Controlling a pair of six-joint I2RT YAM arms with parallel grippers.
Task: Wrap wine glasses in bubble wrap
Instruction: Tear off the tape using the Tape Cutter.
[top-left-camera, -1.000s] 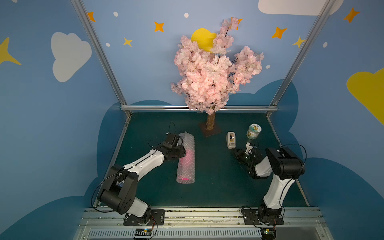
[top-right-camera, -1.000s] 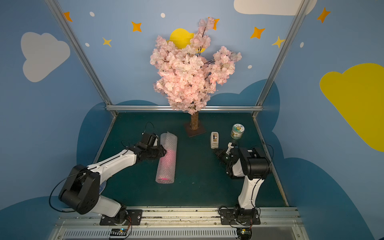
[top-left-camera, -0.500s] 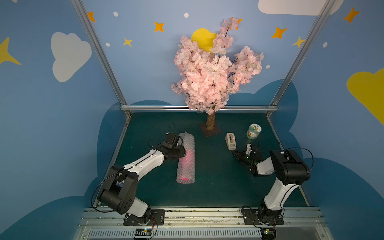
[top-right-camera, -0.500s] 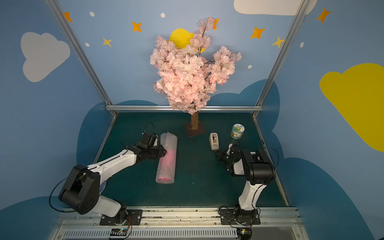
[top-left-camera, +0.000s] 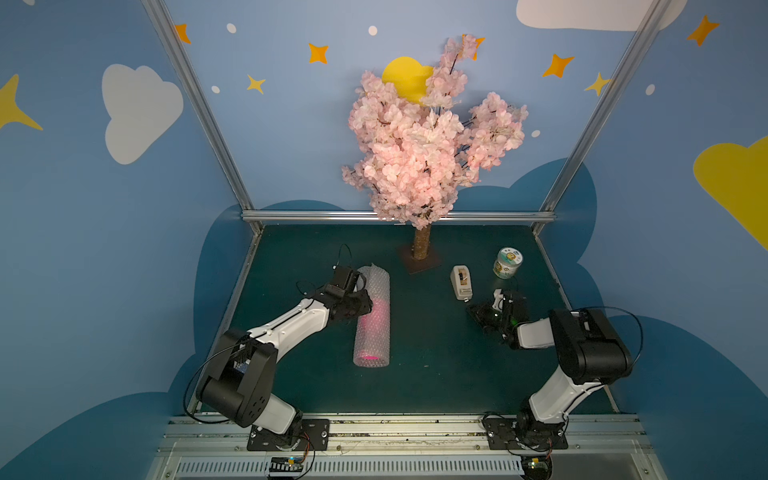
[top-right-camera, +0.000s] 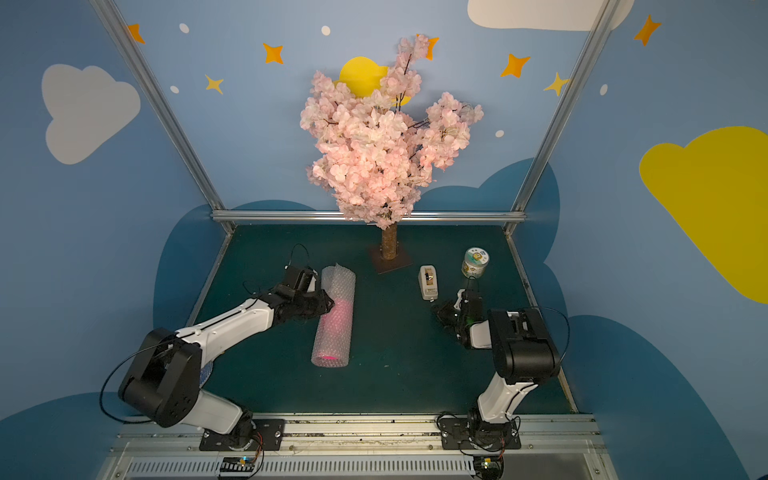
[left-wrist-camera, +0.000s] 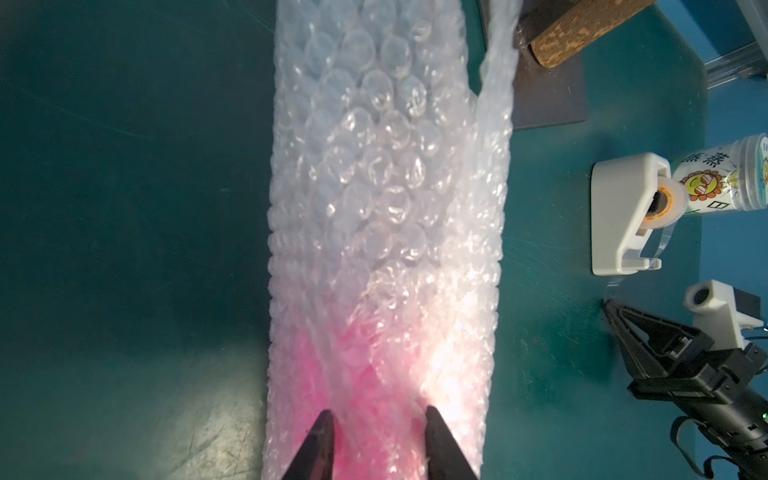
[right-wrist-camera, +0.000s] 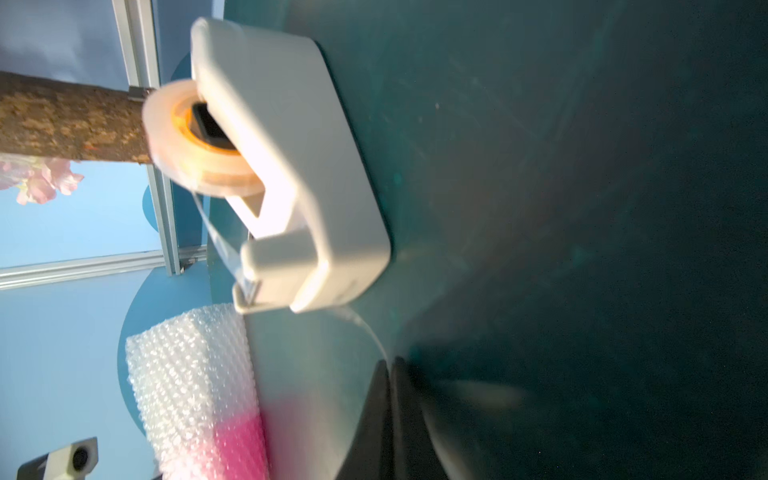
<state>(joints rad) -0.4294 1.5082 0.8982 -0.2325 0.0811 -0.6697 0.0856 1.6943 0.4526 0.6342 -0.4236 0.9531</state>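
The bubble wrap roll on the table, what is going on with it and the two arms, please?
The pink goblet lies already rolled up inside the bubble wrap. The left arm has its jaws apart, tips on top of the roll, apparently pinning it in place. The right arm is at the white tape dispenser; its jaws are shut and appear to pinch the end of a clear tape strip drawn from it.
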